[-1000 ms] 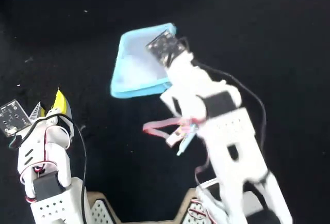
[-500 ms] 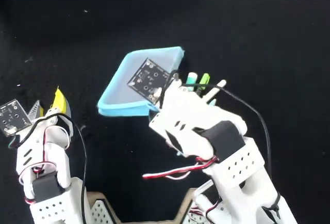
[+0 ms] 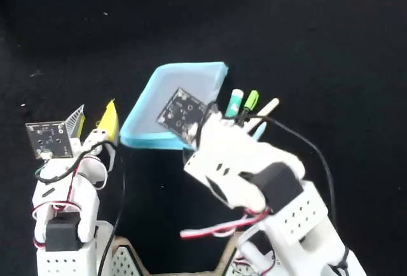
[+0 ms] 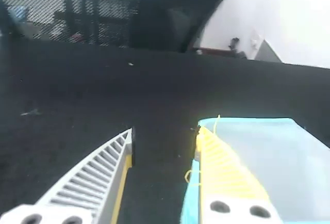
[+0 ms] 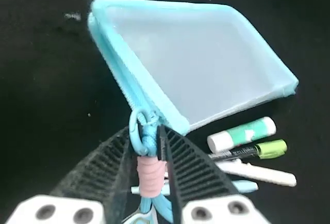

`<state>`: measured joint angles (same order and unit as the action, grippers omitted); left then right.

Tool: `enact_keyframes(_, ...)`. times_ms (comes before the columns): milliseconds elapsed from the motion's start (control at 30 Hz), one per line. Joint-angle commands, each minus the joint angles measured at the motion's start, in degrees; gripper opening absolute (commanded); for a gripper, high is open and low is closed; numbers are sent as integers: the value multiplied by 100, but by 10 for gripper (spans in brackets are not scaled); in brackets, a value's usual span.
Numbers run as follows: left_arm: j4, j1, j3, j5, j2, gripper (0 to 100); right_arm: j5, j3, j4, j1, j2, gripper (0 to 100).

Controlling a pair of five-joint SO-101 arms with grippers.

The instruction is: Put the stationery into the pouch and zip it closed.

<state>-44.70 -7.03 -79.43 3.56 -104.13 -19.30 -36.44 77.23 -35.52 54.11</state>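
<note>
The light blue pouch (image 3: 188, 80) lies mid-table, its zipper edge toward the arms. My right gripper (image 5: 147, 132) is shut on the blue zipper pull (image 5: 140, 126) and its pink tab (image 5: 148, 174) at the pouch's (image 5: 201, 64) near corner. A green-white glue stick (image 3: 234, 102), a green highlighter (image 3: 250, 100), a white pen (image 3: 268, 107) and a blue pen (image 5: 243, 186) lie side by side just right of the pouch. My left gripper (image 3: 93, 121) is open to the left of the pouch; in its wrist view the yellow finger (image 4: 221, 172) overlaps the pouch's (image 4: 273, 162) edge.
The table (image 3: 331, 53) is covered in black cloth. The right arm's white body (image 3: 254, 180) and cables hang over the near middle. Free cloth lies to the far left and far right.
The right gripper has dragged the pouch nearer to the arms, baring the pens and glue stick beside it. The left gripper has swung right toward the pouch's left corner.
</note>
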Motion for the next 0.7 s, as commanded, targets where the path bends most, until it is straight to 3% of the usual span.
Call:
enact_keyframes(0, 387, 136, 215, 202, -35, 204, 457, -365, -466, -598, 541, 11)
enact_keyframes(233, 712, 400, -488, 18, -26, 228, 571, -743, -686, -853, 989, 11)
enact_keyframes(333, 404, 532, -523, -387, -26, 223, 571, -760, -686, -853, 1156, 11)
enact_keyframes(500, 246, 541, -585, -475, -26, 223, 563, -813, -712, -844, 1262, 11)
enact_keyframes(667, -88, 549, -637, -484, -26, 223, 563, -1235, -1477, -844, 1305, 11)
